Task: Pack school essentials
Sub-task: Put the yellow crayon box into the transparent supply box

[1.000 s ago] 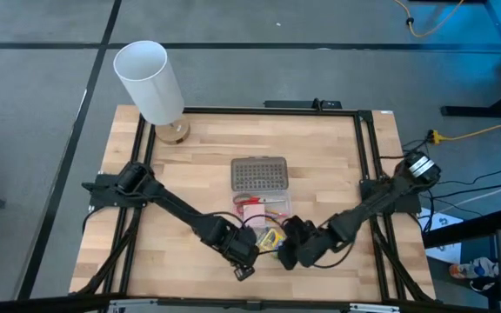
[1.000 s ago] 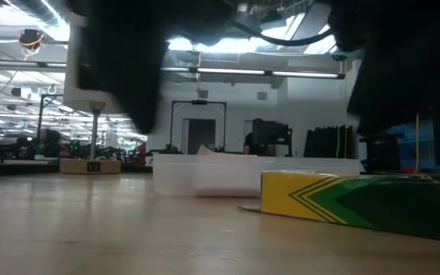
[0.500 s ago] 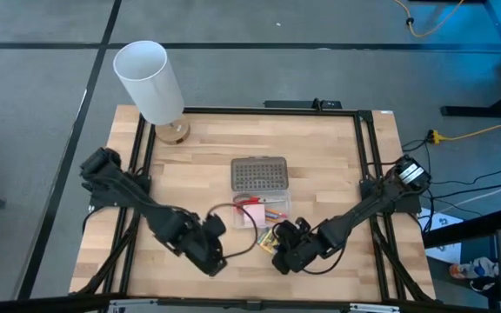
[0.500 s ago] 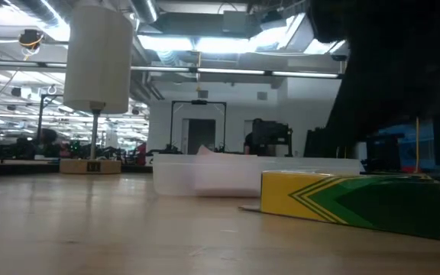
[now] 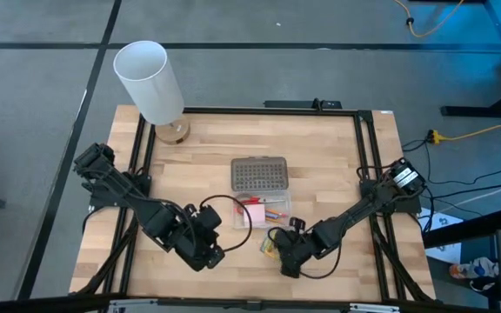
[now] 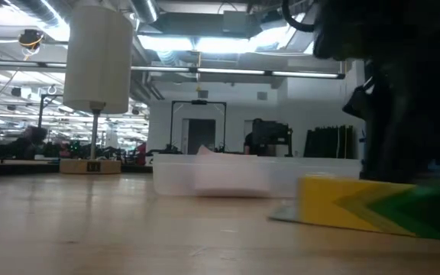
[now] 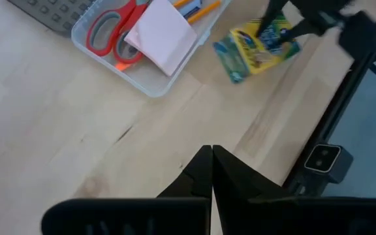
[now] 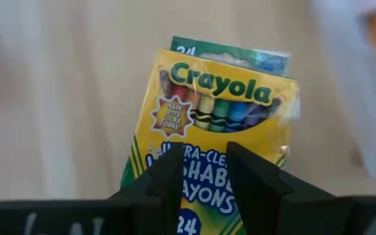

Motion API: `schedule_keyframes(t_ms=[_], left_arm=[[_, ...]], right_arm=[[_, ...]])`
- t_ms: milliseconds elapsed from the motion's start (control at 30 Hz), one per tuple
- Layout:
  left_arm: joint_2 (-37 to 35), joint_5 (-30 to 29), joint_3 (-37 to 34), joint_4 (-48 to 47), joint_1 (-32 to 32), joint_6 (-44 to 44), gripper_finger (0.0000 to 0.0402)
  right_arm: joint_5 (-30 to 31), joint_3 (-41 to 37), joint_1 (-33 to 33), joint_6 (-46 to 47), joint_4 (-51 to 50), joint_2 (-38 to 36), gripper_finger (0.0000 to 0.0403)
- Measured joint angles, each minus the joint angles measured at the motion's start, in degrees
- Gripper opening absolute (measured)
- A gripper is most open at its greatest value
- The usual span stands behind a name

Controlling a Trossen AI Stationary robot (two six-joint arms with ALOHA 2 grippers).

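I see the right gripper [image 5: 278,252] down at the Crayola crayon box [image 5: 270,244], fingers [image 8: 168,171] parted over its front face, no clamp visible. Box lies flat on the wooden table [image 5: 320,156], just beside the clear case [image 7: 136,75]. Case holds red-handled scissors [image 7: 113,32], pink sticky-note pad [image 7: 162,38] and orange pencils [image 7: 198,8]. Left gripper [image 7: 212,171] is pinched closed, empty, above bare tabletop near the case

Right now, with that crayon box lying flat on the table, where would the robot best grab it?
Probably across its narrow width, from above. The crayon box lies flat on the table, so only its long side edges offer opposing faces. The right gripper presses on its lower end, fingers parted; they would likely need to open wider.
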Motion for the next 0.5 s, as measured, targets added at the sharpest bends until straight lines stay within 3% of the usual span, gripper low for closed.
schedule_keyframes(t_ms=[267, 367, 500], left_arm=[[0.0, 0.0, 0.0, -0.5, 0.1, 0.1, 0.0001], [0.0, 0.0, 0.0, -0.5, 0.1, 0.1, 0.0002], [0.0, 0.0, 0.0, -0.5, 0.1, 0.1, 0.0001]], right_arm=[[-7.7, 2.1, 0.1, -24.5, -1.9, 0.1, 0.0122], [-8.0, 4.9, 0.1, -27.6, -6.2, 0.3, 0.0122], [-7.8, 11.2, 0.1, -25.3, -14.9, -0.8, 0.0122]])
